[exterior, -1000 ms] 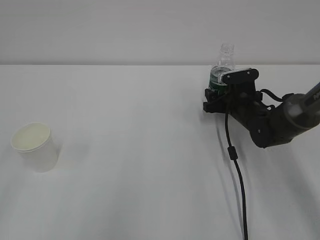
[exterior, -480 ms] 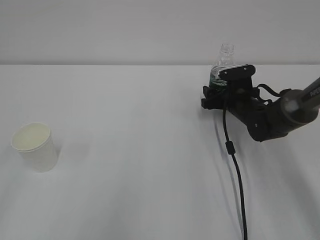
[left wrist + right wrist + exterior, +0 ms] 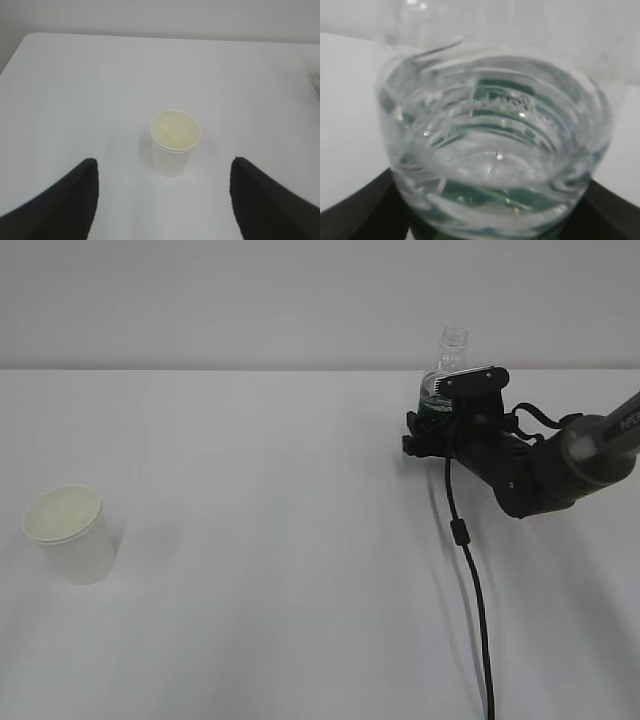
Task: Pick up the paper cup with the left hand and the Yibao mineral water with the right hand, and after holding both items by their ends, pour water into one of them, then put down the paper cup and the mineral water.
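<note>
With my right hand point(image 3: 432, 430) closed around the Yibao mineral water point(image 3: 443, 370) at far right, the grasp step was underway; next my left hand point(image 3: 162, 200), jaws wide, needed to descend on the paper cup point(image 3: 174, 142).

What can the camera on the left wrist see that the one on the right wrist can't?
Only the left wrist view shows the paper cup, standing upright and alone on the table, with the left gripper wide open on either side of it, not touching it. Only the right wrist view shows the water bottle, filling the picture very close up, its clear ribbed wall with green label showing through, between the right gripper's dark fingers; whether they press on it cannot be told. Both share the white table and the pale wall behind.
</note>
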Available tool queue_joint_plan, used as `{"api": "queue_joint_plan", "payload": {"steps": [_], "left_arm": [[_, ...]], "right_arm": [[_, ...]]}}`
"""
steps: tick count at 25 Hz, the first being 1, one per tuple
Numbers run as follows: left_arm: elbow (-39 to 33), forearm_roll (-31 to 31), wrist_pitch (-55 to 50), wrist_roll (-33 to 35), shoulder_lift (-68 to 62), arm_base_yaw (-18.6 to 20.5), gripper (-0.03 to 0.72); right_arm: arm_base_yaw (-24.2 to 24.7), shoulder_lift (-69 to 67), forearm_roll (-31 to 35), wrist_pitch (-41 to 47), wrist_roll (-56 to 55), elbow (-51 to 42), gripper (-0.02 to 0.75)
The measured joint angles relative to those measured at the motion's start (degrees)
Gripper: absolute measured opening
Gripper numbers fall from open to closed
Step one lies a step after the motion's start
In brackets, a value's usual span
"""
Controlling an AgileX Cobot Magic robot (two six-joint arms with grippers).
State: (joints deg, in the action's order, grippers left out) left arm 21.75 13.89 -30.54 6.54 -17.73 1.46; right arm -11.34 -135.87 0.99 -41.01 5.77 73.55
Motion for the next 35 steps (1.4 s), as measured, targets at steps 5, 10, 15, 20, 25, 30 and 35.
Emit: {"api": "queue_joint_plan", "payload": {"steps": [5,10,15,20,25,30,35], "left_arm": [[0.0,0.0,0.0,0.0,0.0,0.0,0.577],[0.0,0.0,0.0,0.0,0.0,0.0,0.575],[0.0,0.0,0.0,0.0,0.0,0.0,0.573],[0.0,0.0,0.0,0.0,0.0,0.0,0.573],[0.0,0.0,0.0,0.0,0.0,0.0,0.573],[0.0,0.0,0.0,0.0,0.0,0.0,0.572],[0.0,0.0,0.0,0.0,0.0,0.0,0.571]], "right_arm": [[0.11,0.0,0.0,0.0,0.0,0.09,0.516],[0.11,0.0,0.0,0.1,0.0,0.09,0.496],[0.11,0.0,0.23,0.1,0.0,0.09,0.461],[0.11,0.0,0.42,0.1,0.0,0.09,0.456],[0.11,0.0,0.42,0.1,0.0,0.09,0.454],[0.11,0.0,0.09,0.1,0.0,0.09,0.454],[0.11,1.23,-0.99,3.14,0.0,0.09,0.453]]}}
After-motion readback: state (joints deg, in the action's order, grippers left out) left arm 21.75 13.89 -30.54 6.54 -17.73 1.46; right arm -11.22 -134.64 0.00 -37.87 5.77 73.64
